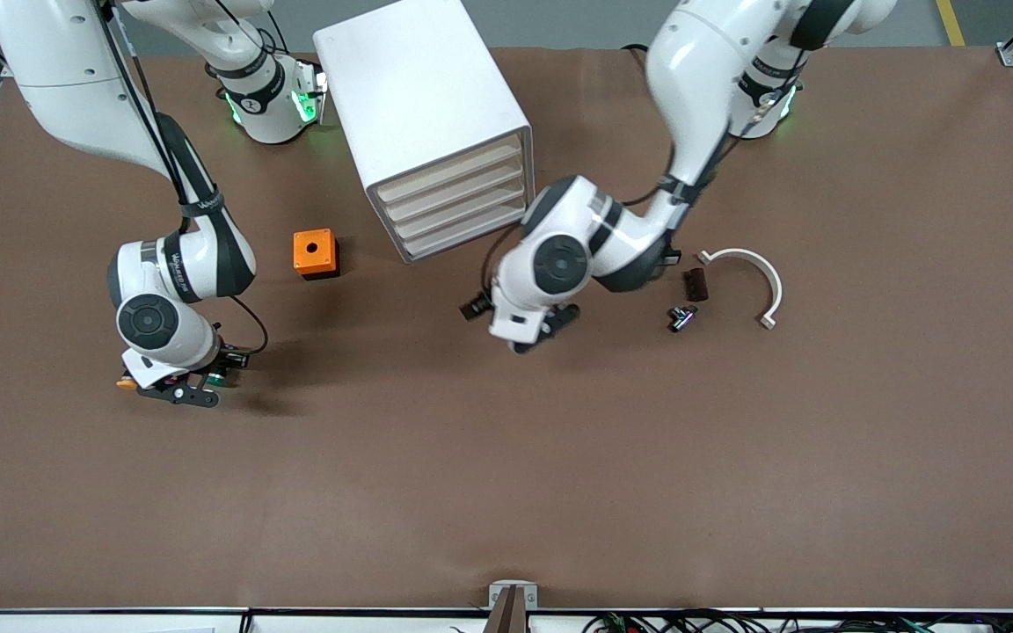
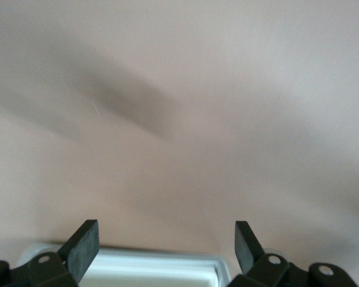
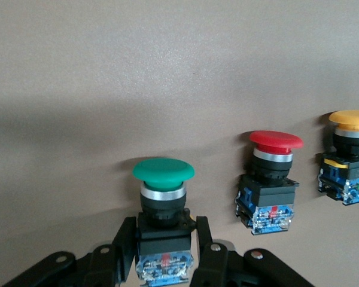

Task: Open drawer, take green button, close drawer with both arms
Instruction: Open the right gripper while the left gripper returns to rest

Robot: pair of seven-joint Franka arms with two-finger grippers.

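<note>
The green-capped button is clamped by its black body between the fingers of my right gripper, which is shut on it. In the front view that gripper is low over the table toward the right arm's end, and the green cap shows beside it. The white cabinet has all of its cream drawer fronts pushed in. My left gripper hangs over the table in front of the cabinet. Its fingers are open, with nothing between them.
A red-capped button and a yellow-capped one sit beside the held button. An orange box stands near the cabinet. Toward the left arm's end lie a white curved bracket, a dark block and a small black part.
</note>
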